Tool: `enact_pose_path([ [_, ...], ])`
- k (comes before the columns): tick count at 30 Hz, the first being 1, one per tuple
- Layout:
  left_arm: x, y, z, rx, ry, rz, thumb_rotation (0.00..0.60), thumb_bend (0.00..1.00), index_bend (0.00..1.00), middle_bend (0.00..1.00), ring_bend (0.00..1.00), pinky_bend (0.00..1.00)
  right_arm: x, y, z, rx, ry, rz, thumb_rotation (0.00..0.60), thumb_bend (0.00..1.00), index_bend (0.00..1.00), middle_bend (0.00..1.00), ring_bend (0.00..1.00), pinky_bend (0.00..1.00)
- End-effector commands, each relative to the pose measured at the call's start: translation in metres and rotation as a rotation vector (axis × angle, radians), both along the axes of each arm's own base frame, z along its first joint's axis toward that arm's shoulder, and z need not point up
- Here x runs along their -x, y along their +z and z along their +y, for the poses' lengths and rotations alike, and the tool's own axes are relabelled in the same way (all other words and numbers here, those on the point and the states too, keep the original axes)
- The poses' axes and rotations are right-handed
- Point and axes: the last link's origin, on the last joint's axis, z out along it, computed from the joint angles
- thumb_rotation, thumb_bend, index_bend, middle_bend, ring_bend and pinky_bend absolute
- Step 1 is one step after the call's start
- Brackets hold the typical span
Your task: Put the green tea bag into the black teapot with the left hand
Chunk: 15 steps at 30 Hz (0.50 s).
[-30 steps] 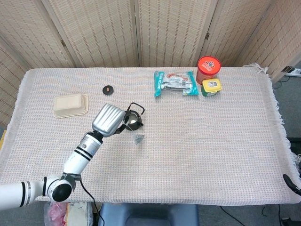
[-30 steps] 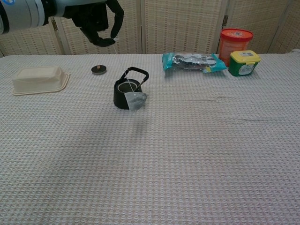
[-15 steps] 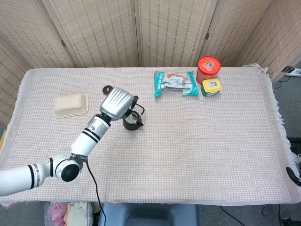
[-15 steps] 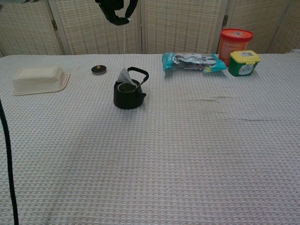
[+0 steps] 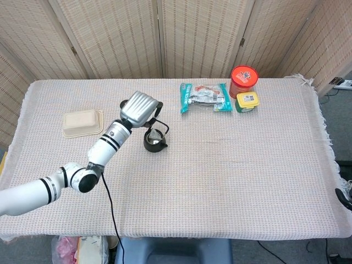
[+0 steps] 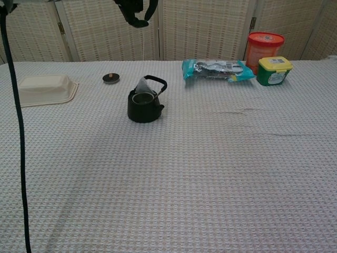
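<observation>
The left hand (image 6: 135,9), fingers curled, pinches the string from which the tea bag (image 6: 142,86) hangs at the teapot (image 6: 142,106) mouth, left of the table (image 5: 231,165) centre.

- A cream tray (image 5: 82,122) lies well left of the snack packet (image 5: 205,97).
- A small black lid (image 6: 110,78) sits between them.
- A red canister (image 5: 243,80) stands right of the packet, touching a yellow-lidded green tub (image 5: 247,102).
</observation>
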Motion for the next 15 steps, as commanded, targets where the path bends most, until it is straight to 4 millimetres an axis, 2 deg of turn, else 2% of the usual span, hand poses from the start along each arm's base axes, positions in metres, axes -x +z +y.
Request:
enact_pose_path([
  [1,0.009,-0.005,0.007,0.018,0.016,-0.007,0.6,0.44,0.63,1.0,1.0,1.0,0.0,-0.001,-0.003,-0.003,-0.008,0.003,0.6,0.17,0.0,0.0,0.0,0.0],
  [8,0.031,-0.012,0.016,0.048,0.063,-0.041,0.6,0.44,0.63,1.0,1.0,1.0,-0.001,-0.004,-0.008,-0.012,-0.016,0.006,0.6,0.17,0.0,0.0,0.0,0.0],
  [15,0.039,-0.024,0.015,0.078,0.07,-0.04,0.6,0.44,0.63,1.0,1.0,1.0,-0.002,-0.005,-0.008,-0.019,-0.012,0.008,0.6,0.17,0.0,0.0,0.0,0.0],
])
